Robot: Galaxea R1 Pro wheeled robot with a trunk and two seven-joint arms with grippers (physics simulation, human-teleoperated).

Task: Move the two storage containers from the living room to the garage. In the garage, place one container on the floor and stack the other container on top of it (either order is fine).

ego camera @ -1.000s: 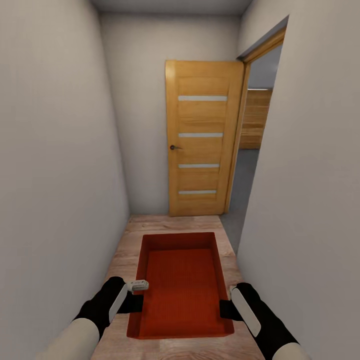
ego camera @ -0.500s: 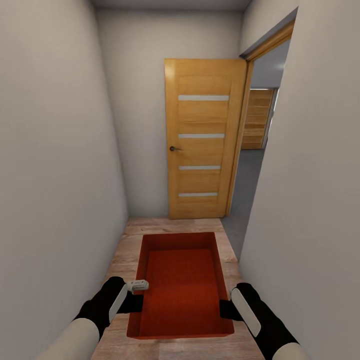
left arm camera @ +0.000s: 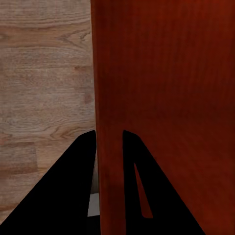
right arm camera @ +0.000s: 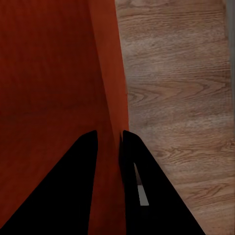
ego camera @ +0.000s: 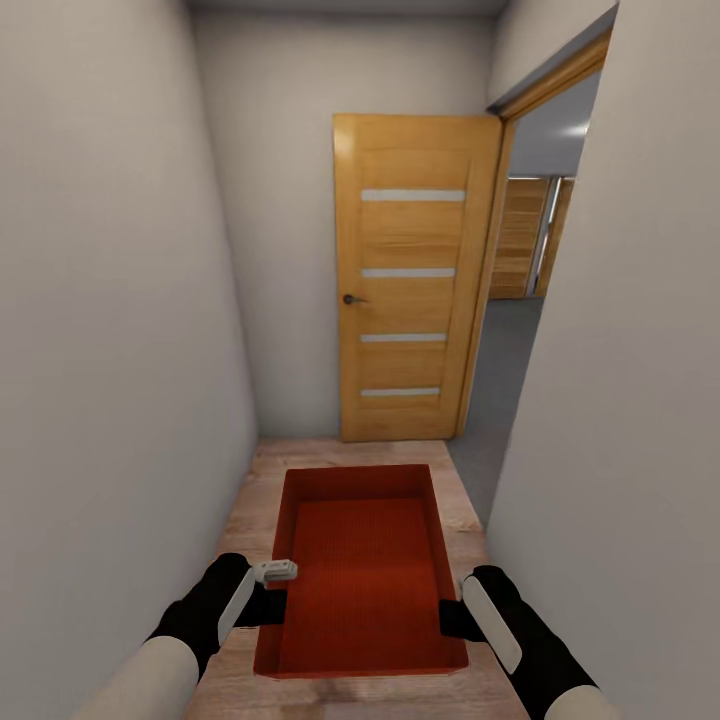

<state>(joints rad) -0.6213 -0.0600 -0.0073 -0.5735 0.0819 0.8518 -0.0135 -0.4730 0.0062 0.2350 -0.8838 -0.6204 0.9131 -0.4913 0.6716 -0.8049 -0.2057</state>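
The orange bin (ego camera: 362,570) hangs level between the two arms, above the wood plank floor (ego camera: 290,455) of a narrow hallway. Its long axis runs straight ahead, away from the robot, open side up and one short wall toward the far door (ego camera: 412,278).

The left end effector (ego camera: 272,590) is clamped on the bin's left long wall, one finger inside and one outside, as the left wrist view shows. The right end effector (ego camera: 448,615) pinches the right long wall the same way. Both grips sit toward the near end of the bin, so neither arm is nearer than the other.

The open doorway (ego camera: 520,330) lies ahead and to the right, with grey floor and a plank door beyond. That is probably the garage, though little of it shows. Reaching it calls for a right turn, and the bin's far end would swing close to the door frame.
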